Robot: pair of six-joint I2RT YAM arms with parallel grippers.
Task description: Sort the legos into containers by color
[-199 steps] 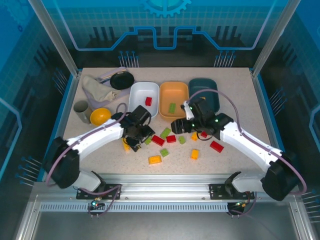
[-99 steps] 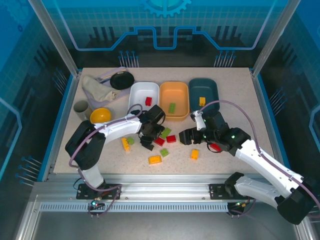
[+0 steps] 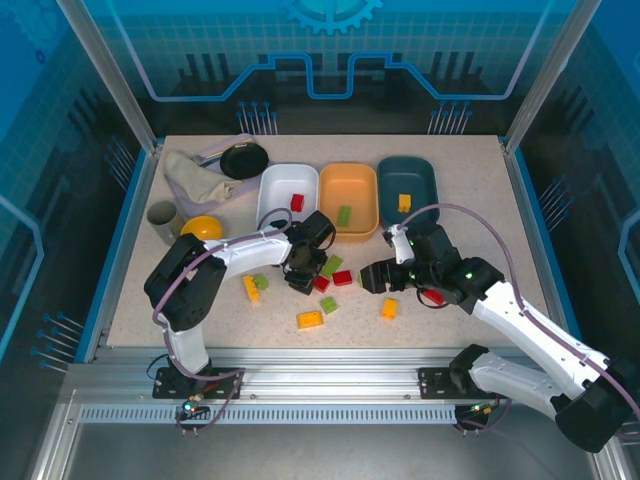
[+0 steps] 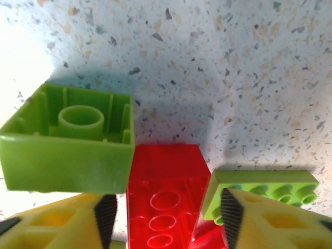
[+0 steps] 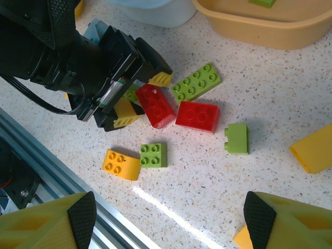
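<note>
My left gripper (image 3: 305, 278) is low over the loose legos, its jaws straddling a red brick (image 4: 166, 197) with a thin gap on each side. An upturned green brick (image 4: 67, 140) and a flat green brick (image 4: 264, 189) flank it. My right gripper (image 3: 375, 275) hovers open over the table, nothing between its fingers (image 5: 78, 218). Below it lie a red brick (image 5: 197, 116), green bricks (image 5: 154, 154) and a yellow brick (image 5: 121, 164). The white tray (image 3: 280, 185) holds a red brick, the orange tray (image 3: 350, 185) a green one, the teal tray (image 3: 410, 175) a yellow one.
A yellow bowl (image 3: 200, 230), a grey cup (image 3: 162, 220), a crumpled cloth (image 3: 195, 178) and a black round object (image 3: 243, 160) sit at the back left. More bricks (image 3: 389, 308) lie near the front metal rail (image 3: 320, 360). A red brick (image 3: 432, 296) lies under the right arm.
My left gripper has shifted right from the yellow and green bricks to the red brick and narrowed its jaws. The right arm has drawn back from the teal tray toward the table's front.
</note>
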